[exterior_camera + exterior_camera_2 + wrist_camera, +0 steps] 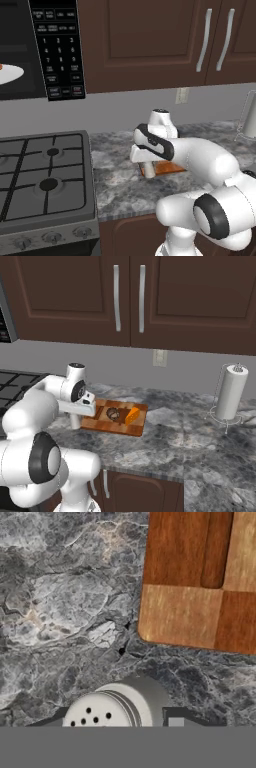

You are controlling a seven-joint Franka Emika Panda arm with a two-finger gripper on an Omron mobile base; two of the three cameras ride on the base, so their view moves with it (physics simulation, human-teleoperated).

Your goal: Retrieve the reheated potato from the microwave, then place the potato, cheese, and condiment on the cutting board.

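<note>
The condiment, an off-white shaker with a holed cap, stands upright on the counter just off the cutting board's left end. My gripper points straight down over it, and its fingers are open on either side of the shaker. The same shaker shows below the hand. The patchwork cutting board carries the dark brown potato and an orange cheese wedge side by side. The microwave hangs at upper left with its white turntable in view.
A black gas stove lies left of the shaker, close to the arm. A paper towel roll on a wire holder stands at the back right. Dark wooden cabinets hang above the grey marble counter.
</note>
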